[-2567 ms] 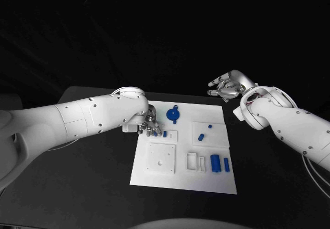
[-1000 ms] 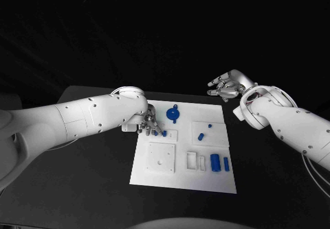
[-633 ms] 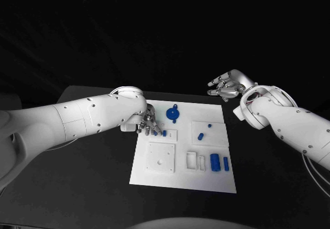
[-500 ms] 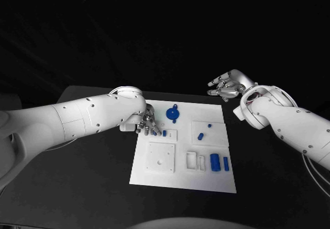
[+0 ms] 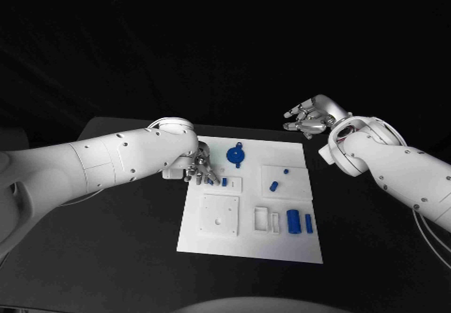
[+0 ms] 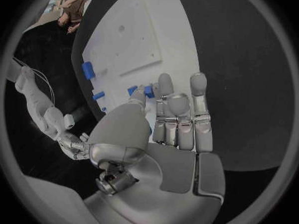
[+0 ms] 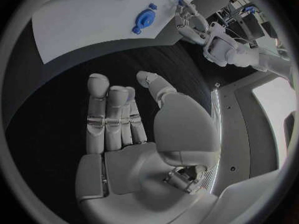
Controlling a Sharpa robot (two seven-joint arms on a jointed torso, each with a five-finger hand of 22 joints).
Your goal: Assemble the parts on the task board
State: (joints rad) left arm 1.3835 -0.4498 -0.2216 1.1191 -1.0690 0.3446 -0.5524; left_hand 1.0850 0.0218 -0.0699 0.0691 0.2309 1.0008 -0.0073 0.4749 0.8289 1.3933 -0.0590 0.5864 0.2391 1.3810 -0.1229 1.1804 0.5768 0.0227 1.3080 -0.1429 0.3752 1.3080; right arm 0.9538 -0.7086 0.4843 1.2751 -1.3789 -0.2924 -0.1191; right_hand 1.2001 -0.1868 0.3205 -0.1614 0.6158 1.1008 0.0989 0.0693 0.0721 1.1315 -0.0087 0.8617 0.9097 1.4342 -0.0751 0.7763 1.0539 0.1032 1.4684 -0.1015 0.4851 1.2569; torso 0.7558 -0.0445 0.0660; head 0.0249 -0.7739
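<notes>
Black worktop [image 5: 113, 235] carrying the white task board [image 5: 253, 244] at centre.
Left hand [image 5: 200, 167] rests at the board's left edge, fingertips [image 6: 163, 80] pinching a small blue part [image 6: 148, 90]; right hand [image 5: 310, 116] hovers beyond the far right corner, fingers apart, holding nothing.

Head camera overhead, 2 wrist cameras close, all sharing task board [image 5: 252, 202]

Lab — black table [image 5: 122, 261], white task board [image 5: 216, 244]
</notes>
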